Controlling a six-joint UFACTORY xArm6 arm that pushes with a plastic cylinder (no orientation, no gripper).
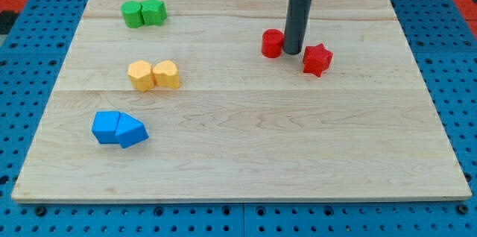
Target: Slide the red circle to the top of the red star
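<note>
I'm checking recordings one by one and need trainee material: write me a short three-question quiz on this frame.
1. True or false: my tip sits between the red circle and the red star.
2. Which pair lies nearest the view's bottom? A) green blocks B) yellow blocks C) blue blocks
3. Fill in: the red circle lies to the view's ____ of the red star.

Key: 1 true; 2 C; 3 left.
</note>
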